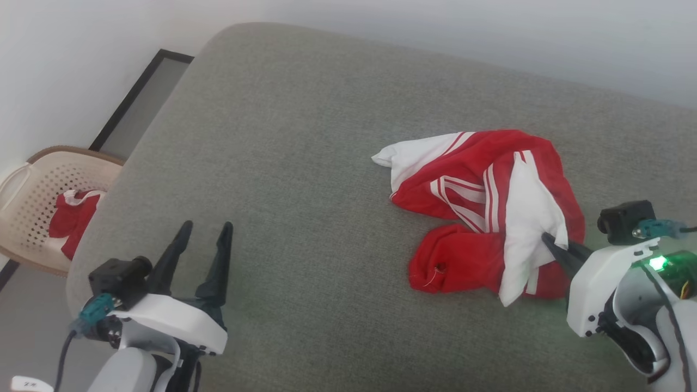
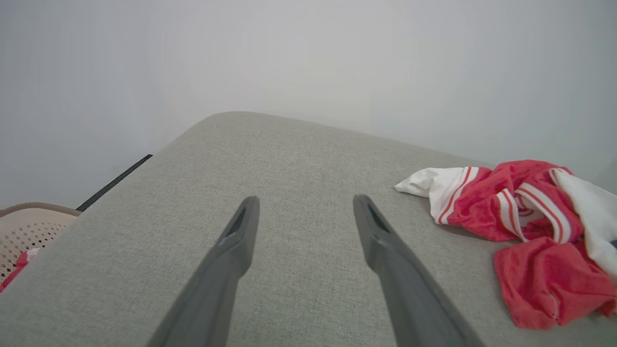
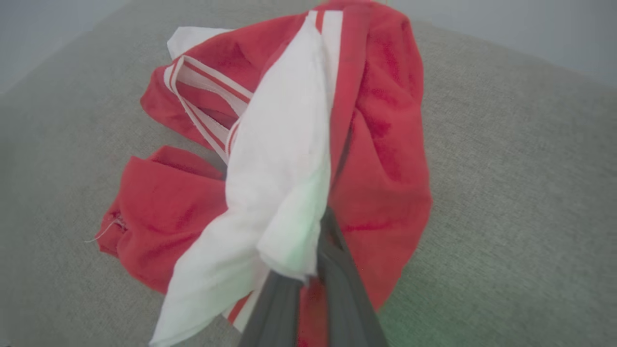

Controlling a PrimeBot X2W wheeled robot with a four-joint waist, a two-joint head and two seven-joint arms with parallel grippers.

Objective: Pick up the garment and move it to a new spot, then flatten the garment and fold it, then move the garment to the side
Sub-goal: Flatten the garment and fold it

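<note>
Clamping the garment (image 1: 474, 179), right gripper (image 1: 547, 238); basket (image 1: 27, 185) with red cloth (image 1: 73, 218) beside cushion (image 1: 283, 163)

The garment (image 1: 479, 207) is lying bunched on the right half of the padded surface (image 1: 283, 163), the right gripper (image 1: 547, 239) is pinching its near edge, the left gripper (image 1: 208, 224) is hovering well apart at the near left, and a basket (image 1: 32, 190) holding a cloth (image 1: 73, 218) is sitting left of the surface.

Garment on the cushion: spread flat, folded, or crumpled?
Crumpled: the garment lies heaped in loose folds, one white sleeve thrown across the red body.
</note>
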